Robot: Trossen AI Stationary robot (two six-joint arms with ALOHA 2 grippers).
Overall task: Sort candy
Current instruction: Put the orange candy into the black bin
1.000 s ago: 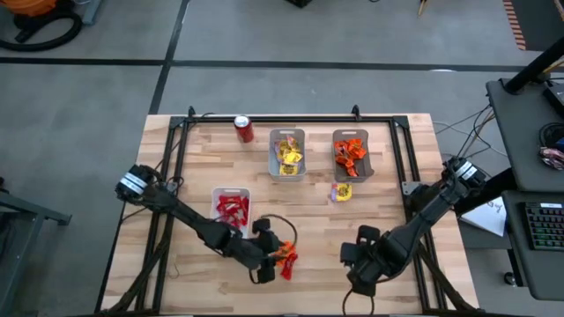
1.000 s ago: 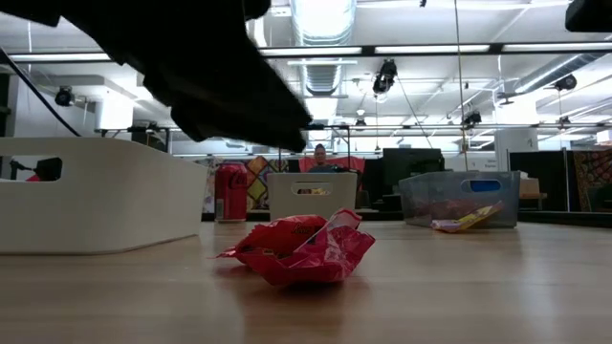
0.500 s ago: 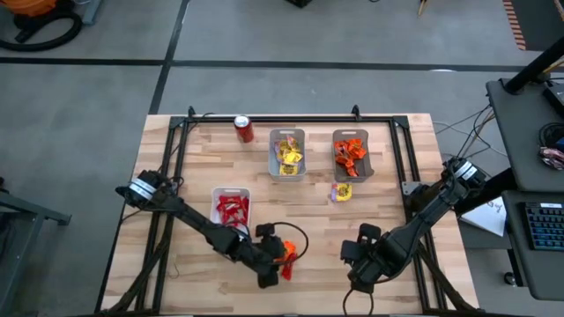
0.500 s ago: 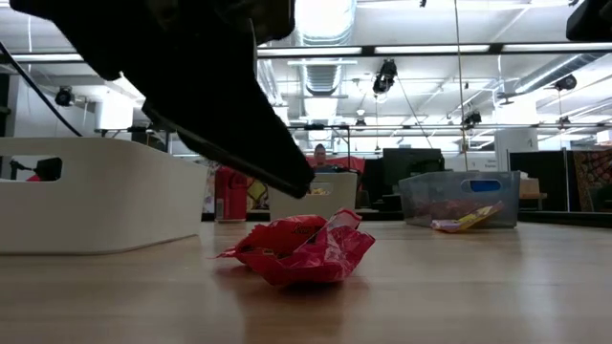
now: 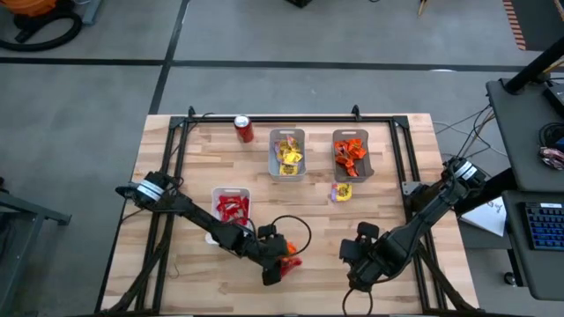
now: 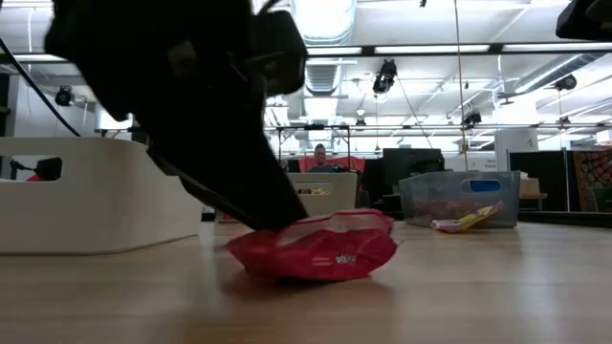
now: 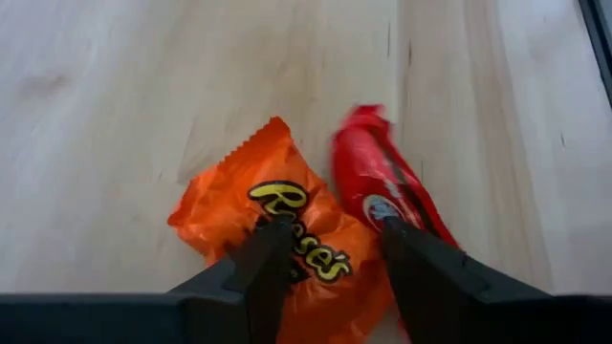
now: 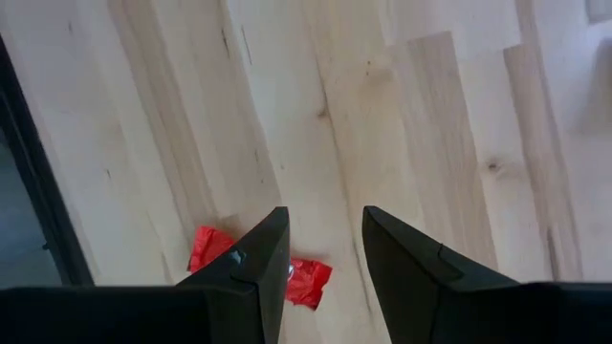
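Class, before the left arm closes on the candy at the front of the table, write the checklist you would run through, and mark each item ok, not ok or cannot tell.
1. Left gripper down at the loose candy: ok.
2. Fingers straddle one packet only: not ok; they sit over the orange packet with the red packet touching one finger.
3. Jaws open: ok.
4. Orange tray reachable and not blocked: ok.
5. Right gripper clear of the left arm: ok.
6. Stray yellow packet sorted: not ok; it lies outside the trays.

Left hand (image 5: 280, 261) dropped onto loose candy (image 5: 289, 261) at near edge of surface (image 5: 194, 176), fingers (image 7: 265, 258) narrowed, straddling orange packet (image 7: 287, 234); red packet (image 6: 316, 250) pressed flatter, nudged right.
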